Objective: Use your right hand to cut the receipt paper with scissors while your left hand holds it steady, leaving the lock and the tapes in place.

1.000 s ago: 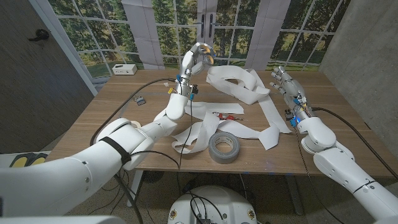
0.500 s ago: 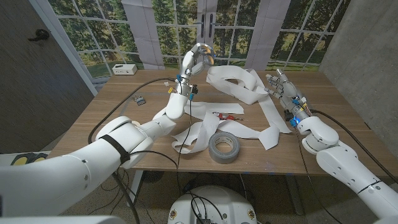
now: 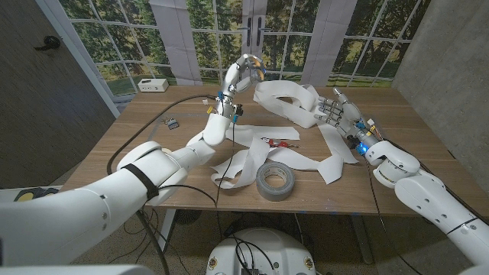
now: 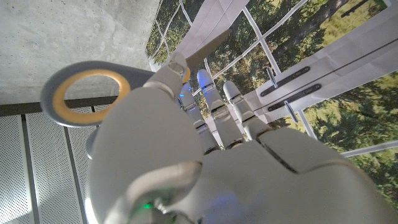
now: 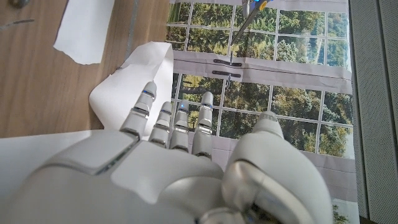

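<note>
Aloft, left robot hand (image 3: 243,72) gripping scissors (image 3: 256,70) — right robot hand (image 3: 336,109) open

Left hand (image 3: 243,70) raised high above the far side of the wooden table (image 3: 137,137), gripping scissors (image 3: 254,69). Right hand (image 3: 338,111) with fingers apart, just at the loops of receipt paper (image 3: 294,103). Grey tape roll (image 3: 275,180) near the front edge, partly on a paper strip. Small red-handled item (image 3: 278,143) lying on the paper. White box (image 3: 153,85) at the far left corner.
</note>
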You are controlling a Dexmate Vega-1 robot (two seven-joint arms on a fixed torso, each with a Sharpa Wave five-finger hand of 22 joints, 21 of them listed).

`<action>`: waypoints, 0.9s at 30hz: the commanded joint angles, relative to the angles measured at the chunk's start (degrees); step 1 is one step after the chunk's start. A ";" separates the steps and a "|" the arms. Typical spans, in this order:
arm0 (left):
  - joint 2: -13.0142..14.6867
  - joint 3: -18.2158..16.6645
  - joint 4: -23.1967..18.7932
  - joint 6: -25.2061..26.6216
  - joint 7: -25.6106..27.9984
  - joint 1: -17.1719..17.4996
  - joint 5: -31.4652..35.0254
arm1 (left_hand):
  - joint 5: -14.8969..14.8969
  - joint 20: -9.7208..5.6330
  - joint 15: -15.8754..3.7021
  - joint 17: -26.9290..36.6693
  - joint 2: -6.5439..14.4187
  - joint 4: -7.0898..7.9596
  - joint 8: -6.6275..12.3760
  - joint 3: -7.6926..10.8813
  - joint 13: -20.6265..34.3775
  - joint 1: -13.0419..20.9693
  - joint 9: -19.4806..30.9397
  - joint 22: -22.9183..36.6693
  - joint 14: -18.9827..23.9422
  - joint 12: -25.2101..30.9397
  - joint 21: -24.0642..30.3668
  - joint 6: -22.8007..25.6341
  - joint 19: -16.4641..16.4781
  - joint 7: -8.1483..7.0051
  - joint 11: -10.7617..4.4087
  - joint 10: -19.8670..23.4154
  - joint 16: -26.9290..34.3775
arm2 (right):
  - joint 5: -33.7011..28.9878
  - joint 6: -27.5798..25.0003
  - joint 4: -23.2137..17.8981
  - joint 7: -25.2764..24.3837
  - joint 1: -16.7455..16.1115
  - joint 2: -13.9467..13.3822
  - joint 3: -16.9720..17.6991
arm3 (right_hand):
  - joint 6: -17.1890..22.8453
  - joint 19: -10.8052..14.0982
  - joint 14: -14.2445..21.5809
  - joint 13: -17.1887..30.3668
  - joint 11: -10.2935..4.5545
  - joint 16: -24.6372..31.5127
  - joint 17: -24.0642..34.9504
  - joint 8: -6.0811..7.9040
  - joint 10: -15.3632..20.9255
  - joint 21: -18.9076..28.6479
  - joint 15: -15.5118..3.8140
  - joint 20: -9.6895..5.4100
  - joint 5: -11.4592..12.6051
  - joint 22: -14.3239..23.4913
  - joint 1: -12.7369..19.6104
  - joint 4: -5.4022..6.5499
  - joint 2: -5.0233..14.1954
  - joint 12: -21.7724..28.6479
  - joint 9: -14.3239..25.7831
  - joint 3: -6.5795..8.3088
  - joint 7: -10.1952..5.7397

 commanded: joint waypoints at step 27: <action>4.84 12.06 -0.02 1.45 13.10 -5.98 11.00 | 0.26 -5.00 -7.77 0.43 1.42 1.37 0.83 1.58 2.66 0.37 -0.79 0.20 0.28 5.37 -1.21 0.59 0.77 0.36 1.34 1.61 0.26 | 17.26 -8.48 -0.08 11.01 2.66 -0.87 1.02 | 5.82 -6.76 -4.51 -0.05 1.15 -1.54 -0.18 -0.07 -3.79 -2.32 0.36 0.08 0.37 -0.20 4.25 -2.53 0.40 -1.26 0.37 2.20 3.44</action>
